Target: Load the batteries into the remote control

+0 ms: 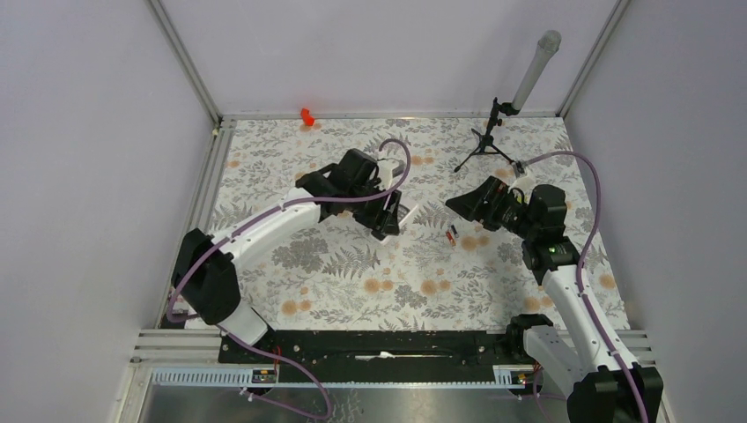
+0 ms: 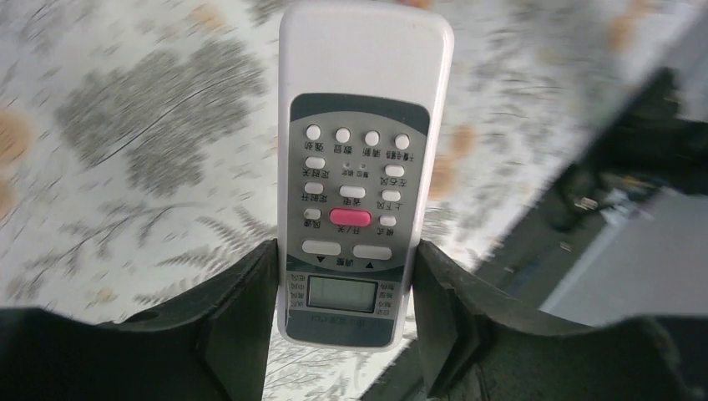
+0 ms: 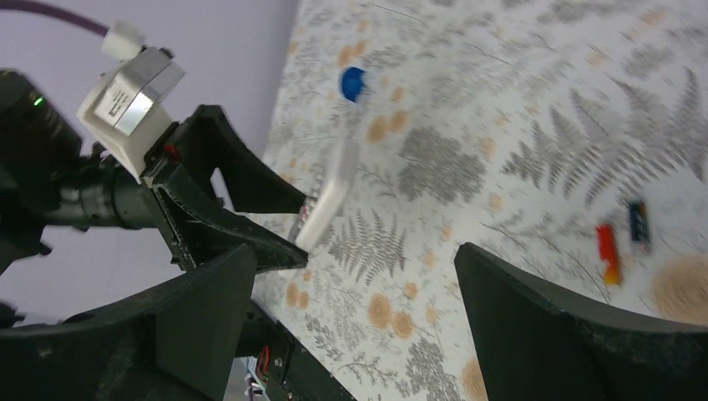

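My left gripper is shut on the remote control, a slim white handset with a grey button panel and a pink button. The fingers clamp its display end and the rest sticks out above the floral mat. In the right wrist view the remote shows edge-on, lifted off the mat. The two batteries lie side by side on the mat between the arms, also seen in the right wrist view. My right gripper is open and empty, just up and right of the batteries.
A small blue piece lies on the mat beyond the remote. A red plastic piece sits at the back wall. A small black tripod holding a grey tube stands at the back right. Walls enclose the mat.
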